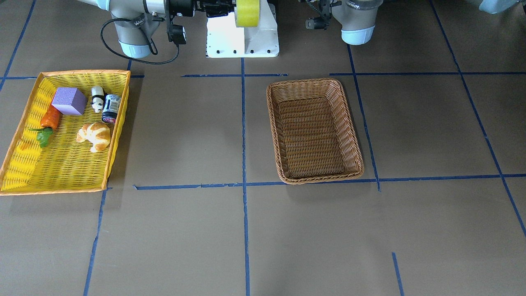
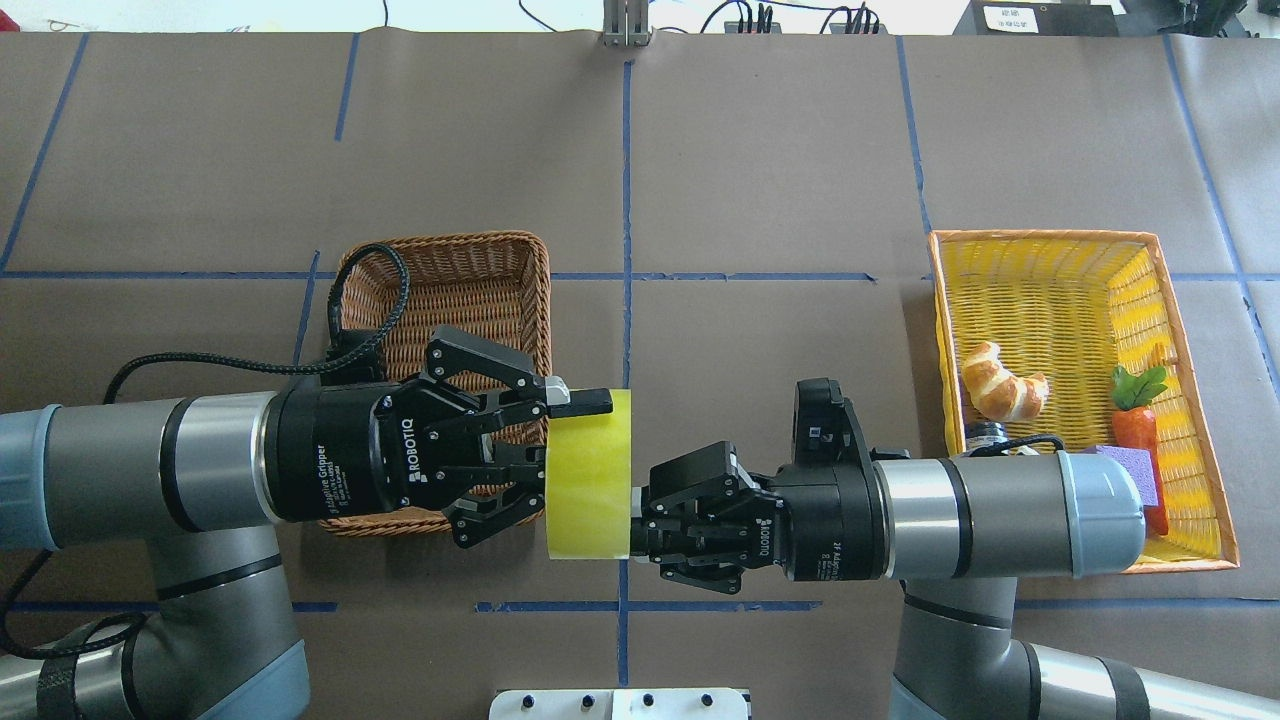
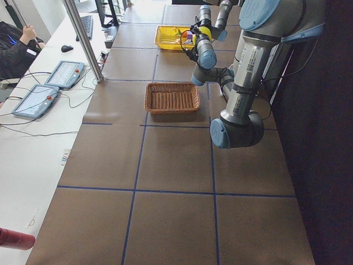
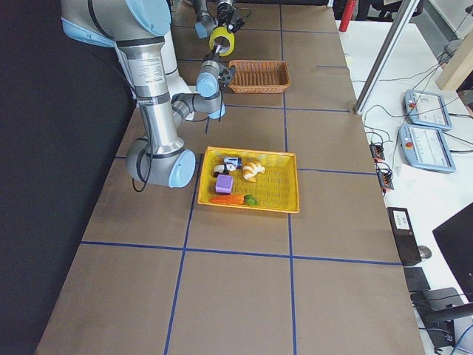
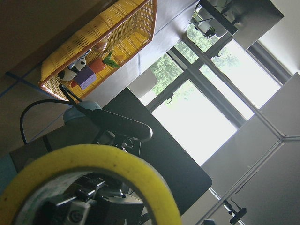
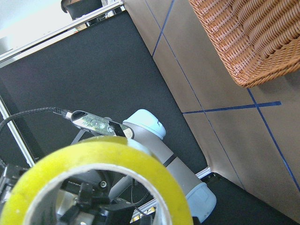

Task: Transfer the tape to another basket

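my right arm (image 4: pixel 151 96) stands near and large at the left edge, its forearm reaching away toward the tape (image 4: pixel 222 38), which hangs in the air at the far end, its hole turned this way, near the brown basket (image 4: pixel 259 89). closer in, the yellow tray (image 4: pixel 281 194) holds a croissant (image 4: pixel 253 171), a purple block (image 4: pixel 224 183), a carrot (image 4: pixel 225 199), a can (image 4: pixel 232 161) and a small panda toy (image 4: pixel 219 170).

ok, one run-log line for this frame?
phase: mid-air handover | wide yellow packing-tape roll: gripped by right hand | left hand: open, straddling roll | brown rectangular wicker basket: empty, roll not yet placed
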You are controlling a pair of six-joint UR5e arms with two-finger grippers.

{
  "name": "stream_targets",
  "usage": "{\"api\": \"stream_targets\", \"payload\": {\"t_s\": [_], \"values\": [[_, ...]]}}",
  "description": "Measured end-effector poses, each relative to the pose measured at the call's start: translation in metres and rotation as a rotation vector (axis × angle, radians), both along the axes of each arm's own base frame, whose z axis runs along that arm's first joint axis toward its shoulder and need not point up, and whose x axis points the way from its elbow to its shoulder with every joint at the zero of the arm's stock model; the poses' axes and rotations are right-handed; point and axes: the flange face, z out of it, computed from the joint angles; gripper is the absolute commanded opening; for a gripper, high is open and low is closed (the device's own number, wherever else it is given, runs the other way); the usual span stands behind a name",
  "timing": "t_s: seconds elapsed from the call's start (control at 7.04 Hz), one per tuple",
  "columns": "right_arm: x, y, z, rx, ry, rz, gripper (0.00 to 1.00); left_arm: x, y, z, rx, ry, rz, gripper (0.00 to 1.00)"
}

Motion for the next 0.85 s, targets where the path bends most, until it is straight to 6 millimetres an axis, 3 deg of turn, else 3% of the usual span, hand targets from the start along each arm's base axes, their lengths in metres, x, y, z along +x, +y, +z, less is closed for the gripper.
{"api": "stream_targets", "payload": {"t_s": [0.57,0.85], "values": [[0.000,-0.002,0.002,-0.017,0.000,0.019,1.00,-0.008,0.002,0.007,0.006,-0.003,0.006,0.00],[0.002,-0.004,0.005,-0.017,0.004,0.023,1.00,-0.033,-0.006,0.023,0.040,-0.044,0.006,0.00]]}}
